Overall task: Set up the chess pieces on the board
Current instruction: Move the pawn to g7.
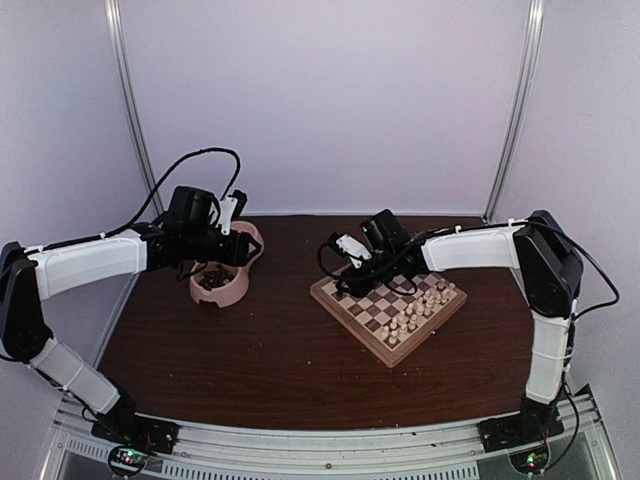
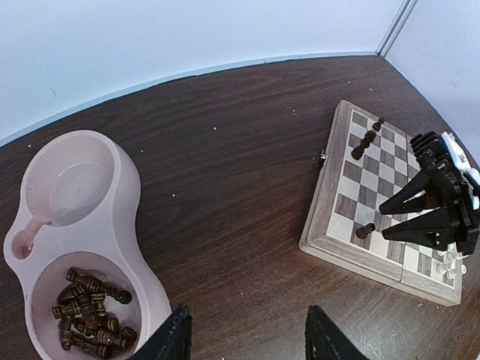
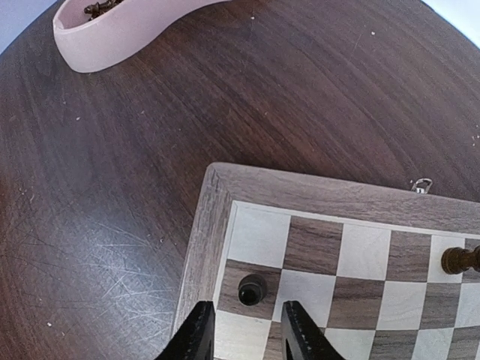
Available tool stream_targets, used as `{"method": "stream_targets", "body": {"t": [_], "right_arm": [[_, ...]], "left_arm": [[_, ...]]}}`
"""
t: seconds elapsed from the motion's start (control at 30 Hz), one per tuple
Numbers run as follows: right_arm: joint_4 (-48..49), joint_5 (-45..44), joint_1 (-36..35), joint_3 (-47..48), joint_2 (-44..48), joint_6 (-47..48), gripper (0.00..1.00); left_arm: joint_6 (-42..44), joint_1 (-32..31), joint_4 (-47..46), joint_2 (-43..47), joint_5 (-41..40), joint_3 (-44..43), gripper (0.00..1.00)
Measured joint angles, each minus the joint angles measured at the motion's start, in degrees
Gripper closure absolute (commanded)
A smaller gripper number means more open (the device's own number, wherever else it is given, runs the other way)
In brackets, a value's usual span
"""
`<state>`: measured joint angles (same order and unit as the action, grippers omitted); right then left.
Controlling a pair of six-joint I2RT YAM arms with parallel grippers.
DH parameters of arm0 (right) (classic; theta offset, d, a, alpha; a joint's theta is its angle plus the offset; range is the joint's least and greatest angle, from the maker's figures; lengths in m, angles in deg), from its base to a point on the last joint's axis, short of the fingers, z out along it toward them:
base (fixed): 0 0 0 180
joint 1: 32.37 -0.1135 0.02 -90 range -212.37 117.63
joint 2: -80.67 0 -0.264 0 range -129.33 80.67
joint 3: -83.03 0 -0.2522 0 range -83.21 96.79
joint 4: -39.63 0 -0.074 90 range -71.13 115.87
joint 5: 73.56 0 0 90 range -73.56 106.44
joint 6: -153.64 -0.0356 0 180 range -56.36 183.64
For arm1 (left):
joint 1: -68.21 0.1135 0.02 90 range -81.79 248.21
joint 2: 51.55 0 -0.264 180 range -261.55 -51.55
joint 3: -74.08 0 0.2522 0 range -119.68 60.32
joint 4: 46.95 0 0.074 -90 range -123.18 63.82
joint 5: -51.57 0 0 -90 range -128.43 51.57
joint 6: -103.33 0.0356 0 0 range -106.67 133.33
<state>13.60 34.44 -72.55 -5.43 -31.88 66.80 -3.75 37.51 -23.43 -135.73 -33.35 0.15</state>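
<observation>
The board (image 1: 375, 300) lies right of centre. In the right wrist view one small dark pawn (image 3: 252, 289) stands on a dark square beside the board's border (image 3: 217, 217), near its corner. My right gripper (image 3: 247, 334) hovers open just short of the pawn, with nothing between its fingers. Another dark piece (image 3: 459, 259) stands further along the board. From the left wrist I see three dark pieces on the board (image 2: 322, 217), among them the pawn (image 2: 365, 230) at the right gripper (image 2: 384, 223). Several dark chess pieces (image 2: 90, 307) lie in the pink bowl. My left gripper (image 2: 247, 341) is open and empty above the table beside that bowl.
The pink double bowl (image 1: 240, 285) sits at the back left, its other compartment (image 2: 71, 184) empty. Pale cream chessmen (image 1: 420, 310) crowd the board's right side. Bare dark wooden table (image 1: 270, 350) lies between bowl and board. White walls close in the back and sides.
</observation>
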Motion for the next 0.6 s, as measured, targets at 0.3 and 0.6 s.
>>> {"method": "stream_targets", "body": {"t": [0.3,0.6], "right_arm": [[-1.5,-0.3,-0.6,0.9,-1.8,0.2,0.71],[-1.5,-0.9,-0.6,1.8,-2.6,0.2,0.72]], "left_arm": [[-0.2,0.0,0.7,0.3,-0.4,0.3,0.48],[-0.2,0.0,0.9,0.3,-0.4,0.3,0.48]]}}
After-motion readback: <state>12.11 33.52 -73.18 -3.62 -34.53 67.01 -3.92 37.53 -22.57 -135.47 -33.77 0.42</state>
